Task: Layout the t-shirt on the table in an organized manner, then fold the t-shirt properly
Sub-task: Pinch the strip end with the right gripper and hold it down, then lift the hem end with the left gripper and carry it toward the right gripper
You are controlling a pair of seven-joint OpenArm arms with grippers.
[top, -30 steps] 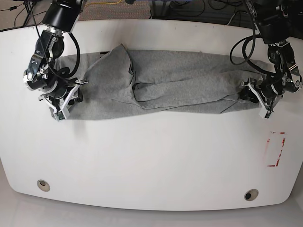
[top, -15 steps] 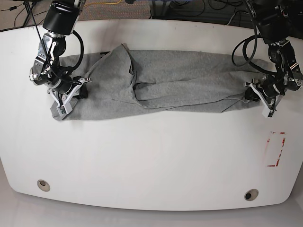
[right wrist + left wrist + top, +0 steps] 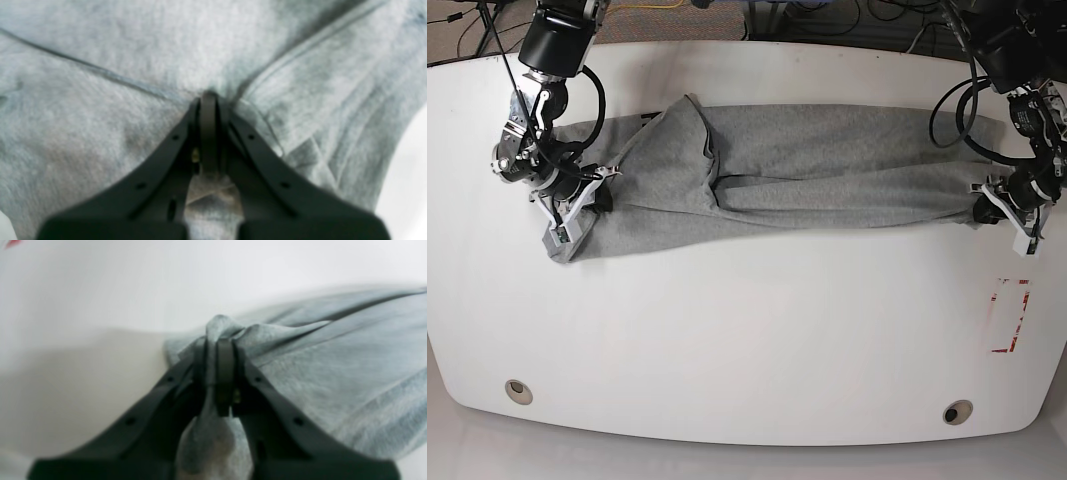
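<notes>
Both my left end effector (image 3: 1009,207) and right end effector (image 3: 567,205) have just clenched on the heather-grey cotton t-shirt (image 3: 807,170), now stretched taut across the white smooth surface (image 3: 747,330), ready for laying out.

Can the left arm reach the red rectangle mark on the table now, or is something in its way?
Probably not yet: the left gripper is shut on the t-shirt. The red rectangle mark lies close by on bare table, nothing between.
</notes>
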